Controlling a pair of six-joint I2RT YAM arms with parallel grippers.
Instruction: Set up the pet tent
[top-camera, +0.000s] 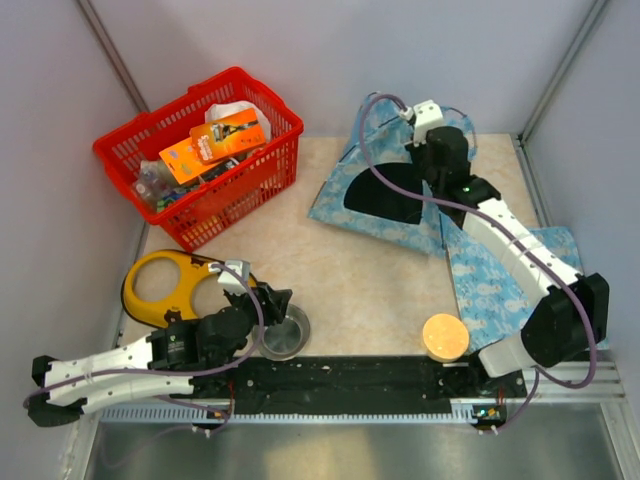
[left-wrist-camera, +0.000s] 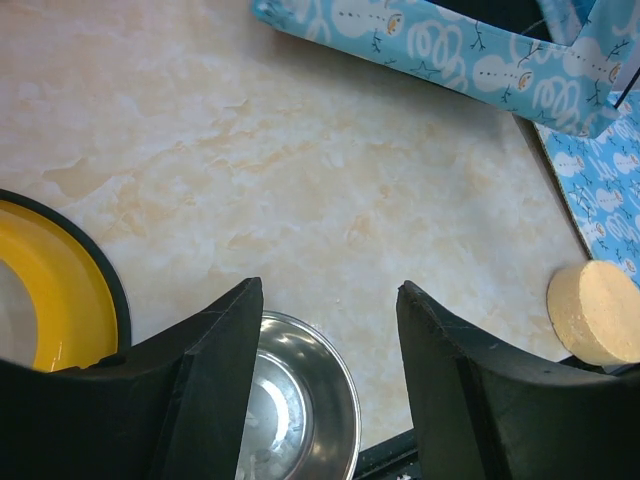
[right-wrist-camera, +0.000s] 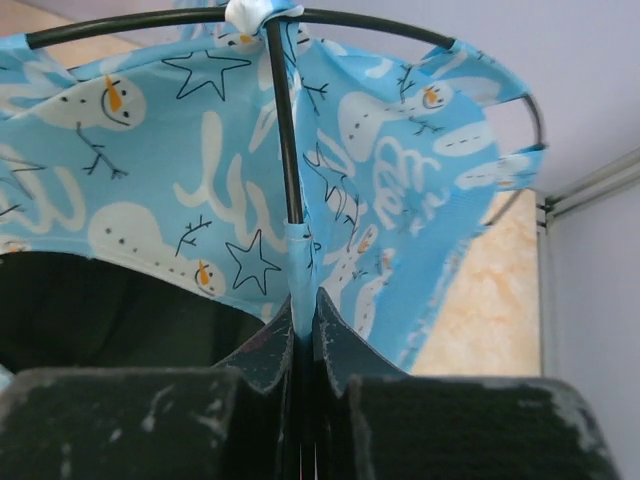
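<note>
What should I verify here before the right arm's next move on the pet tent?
1. Right gripper shut on pet tent at its pole seam: ok.
2. Dark poles joined at the tent's top: ok.
3. Left gripper open, empty, near steel bowl: ok.
4. Tent apart from red basket: ok.
5. Tent's base corners lying flat: cannot tell.
</note>
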